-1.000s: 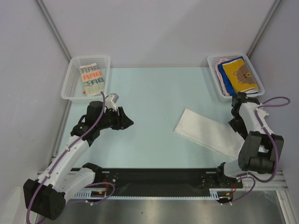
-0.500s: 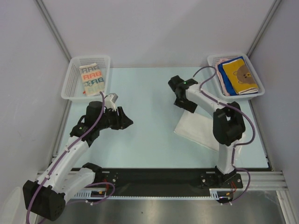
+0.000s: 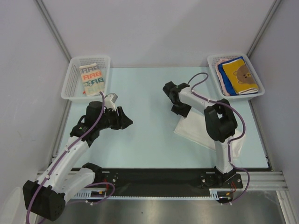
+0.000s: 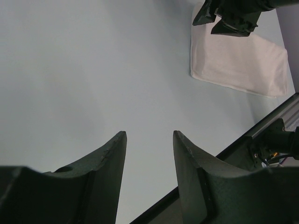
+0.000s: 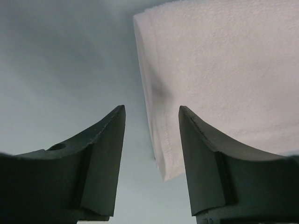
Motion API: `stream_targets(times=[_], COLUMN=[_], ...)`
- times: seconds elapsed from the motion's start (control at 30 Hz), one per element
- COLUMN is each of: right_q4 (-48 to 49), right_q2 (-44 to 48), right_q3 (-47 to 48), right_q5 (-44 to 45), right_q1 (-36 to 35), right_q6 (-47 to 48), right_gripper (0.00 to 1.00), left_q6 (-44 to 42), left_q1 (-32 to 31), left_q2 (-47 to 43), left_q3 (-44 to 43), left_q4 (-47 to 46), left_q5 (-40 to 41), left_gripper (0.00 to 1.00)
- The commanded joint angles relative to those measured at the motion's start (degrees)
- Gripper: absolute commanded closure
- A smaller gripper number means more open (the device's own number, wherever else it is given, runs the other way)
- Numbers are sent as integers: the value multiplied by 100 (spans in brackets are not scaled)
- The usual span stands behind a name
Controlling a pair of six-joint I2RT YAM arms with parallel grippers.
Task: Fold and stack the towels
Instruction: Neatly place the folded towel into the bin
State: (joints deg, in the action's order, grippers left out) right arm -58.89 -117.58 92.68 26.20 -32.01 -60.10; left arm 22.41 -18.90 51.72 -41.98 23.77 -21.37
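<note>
Hovering over the left short end of the white towel [image 3: 194, 128], the right tool [image 3: 181, 111] has its 2 fingers [image 5: 205, 158] moderately apart. The towel's hemmed edge shows in the gap and nothing is clamped. That towel lies flat as a long folded strip on the pale tabletop [image 3: 140, 88]. Well left of it, the left tool [image 3: 127, 119] hangs above bare tabletop, its fingers partly open and empty. Farther left of the white towel, a mesh basket [image 3: 66, 93] holds the cream lettered towel [image 3: 91, 79]. Beyond its right end, another basket [image 3: 214, 63] holds the yellow bear towel [image 3: 239, 74], stacked on a blue towel [image 3: 225, 83].
</note>
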Motion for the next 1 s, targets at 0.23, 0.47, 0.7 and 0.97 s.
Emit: stream_targets(times=[0.23,0.47,0.7,0.97], right_q4=[9,-105,202,352], right_q2=[77,7,25,-160], right_q3=[-497,-637,-1173,-1297], right_q5=[87,114,44,-88], right_q1=[-192,-271,-288,-297], right_q6=[-424,-477,-573,-477], right_gripper=[46,47,51,73], left_q6=[-62,-53,-53,-62], left_q1=[0,0,0,0], left_q2=[-127,-119,-101,-84], left_q3=[-47,-39,-39,-39], left_q4=[-48,-57,-57,-30], left_q5=[-26,-34,-43,1], left_gripper=[50,50,50,50])
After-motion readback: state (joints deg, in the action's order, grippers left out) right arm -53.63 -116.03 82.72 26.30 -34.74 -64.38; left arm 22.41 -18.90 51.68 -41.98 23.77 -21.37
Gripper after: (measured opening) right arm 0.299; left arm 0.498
